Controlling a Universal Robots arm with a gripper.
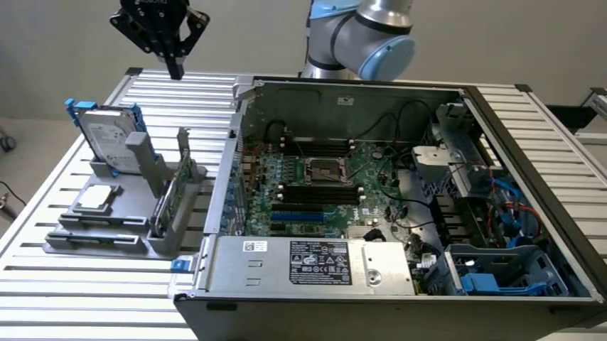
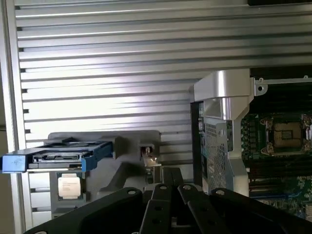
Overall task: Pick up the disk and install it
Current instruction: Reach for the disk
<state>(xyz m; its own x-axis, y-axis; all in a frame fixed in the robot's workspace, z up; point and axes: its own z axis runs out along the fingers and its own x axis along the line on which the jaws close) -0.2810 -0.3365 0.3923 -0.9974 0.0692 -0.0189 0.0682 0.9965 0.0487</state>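
Bright, even room light; white glare streaks the slatted table [image 2: 107,105], and the computer case [image 1: 360,87] is shadowed inside.

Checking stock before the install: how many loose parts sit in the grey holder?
3. The disk stands nearly upright at the far end of the grey holder, the square chip lies flat in front of it, the green card stands on edge nearest the computer case. None seems hidden.

Exterior camera: raised, at medium distance, facing obliquely down across the slatted table [image 1: 95,298] and open computer case [image 1: 332,99]; wrist camera: high overhead, facing straight down; shared field: grey holder [image 1: 104,238] carrying the disk [image 1: 106,138], table slats, case corner, motherboard [image 1: 365,167].
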